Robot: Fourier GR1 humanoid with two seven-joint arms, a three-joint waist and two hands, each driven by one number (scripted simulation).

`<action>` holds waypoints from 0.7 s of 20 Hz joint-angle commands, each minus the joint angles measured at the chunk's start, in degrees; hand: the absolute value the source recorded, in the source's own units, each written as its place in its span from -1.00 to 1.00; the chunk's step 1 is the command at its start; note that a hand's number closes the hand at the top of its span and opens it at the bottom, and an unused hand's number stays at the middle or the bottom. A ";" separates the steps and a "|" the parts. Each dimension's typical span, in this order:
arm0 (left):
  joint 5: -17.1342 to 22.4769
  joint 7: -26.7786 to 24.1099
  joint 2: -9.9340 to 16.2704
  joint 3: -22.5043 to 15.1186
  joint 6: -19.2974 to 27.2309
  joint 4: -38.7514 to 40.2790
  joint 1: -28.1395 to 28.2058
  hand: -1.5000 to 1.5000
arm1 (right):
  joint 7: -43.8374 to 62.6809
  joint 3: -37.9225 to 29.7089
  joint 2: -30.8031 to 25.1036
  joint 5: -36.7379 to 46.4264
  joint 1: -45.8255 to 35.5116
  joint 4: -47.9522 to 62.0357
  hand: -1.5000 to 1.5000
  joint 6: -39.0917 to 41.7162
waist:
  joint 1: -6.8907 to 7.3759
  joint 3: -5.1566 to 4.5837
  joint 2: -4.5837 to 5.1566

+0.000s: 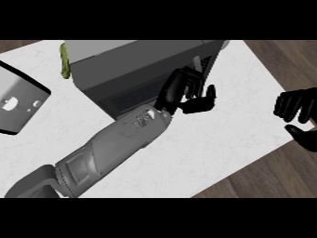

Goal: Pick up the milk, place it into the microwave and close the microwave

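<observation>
One microwave (140, 69), left hand (188, 95) with relaxed, empty fingers at its door; right hand (306, 118) released, resting at the right edge.

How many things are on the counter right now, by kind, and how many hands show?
Microwave: 1
Grey appliance at the left edge: 1
Hands: 2, left hand and right hand
Milk: 0 visible
Green item at the microwave's left side: 1
Total: 5

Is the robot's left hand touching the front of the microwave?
Yes. The left hand is stretched out from the counter and its fingers lie against the dark front of the microwave, near that front's right end.
</observation>
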 commanded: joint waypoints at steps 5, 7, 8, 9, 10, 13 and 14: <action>1.31 -0.78 -2.17 0.56 0.45 1.16 -4.69 1.00 | -1.17 4.29 -0.60 -0.62 -1.07 -6.60 1.00 6.22 | -2.10 0.11 -0.23; 1.08 -1.70 -2.17 -0.09 1.40 1.47 -3.97 1.00 | -0.55 4.71 -0.97 -0.93 -0.85 -7.71 1.00 6.21 | -2.64 0.16 -0.04; 1.46 -0.99 -2.16 -0.24 1.76 1.25 -4.32 1.00 | -0.29 4.98 -1.03 -0.98 -1.09 -8.37 1.00 6.16 | -2.85 0.23 -0.18; 1.68 -1.42 -2.16 0.11 1.78 1.43 -4.22 1.00 | -0.09 5.32 -0.51 -1.35 -0.64 -8.89 1.00 5.73 | -3.02 0.23 0.03; 1.77 -1.41 -2.15 0.13 2.34 1.51 -4.31 1.00 | 0.49 5.62 -1.29 -1.13 -0.77 -9.78 1.00 6.02 | -3.24 0.18 -0.23; 2.24 -2.05 -2.14 0.03 3.07 1.21 -3.88 1.00 | 0.84 6.28 -0.75 -2.24 -0.31 -11.49 1.00 5.82 | -3.40 0.21 -0.22; 2.13 -2.28 -2.14 -0.09 3.58 1.30 -4.07 1.00 | 1.21 6.54 -0.58 -2.11 -0.02 -11.70 1.00 5.27 | -3.65 0.26 -0.09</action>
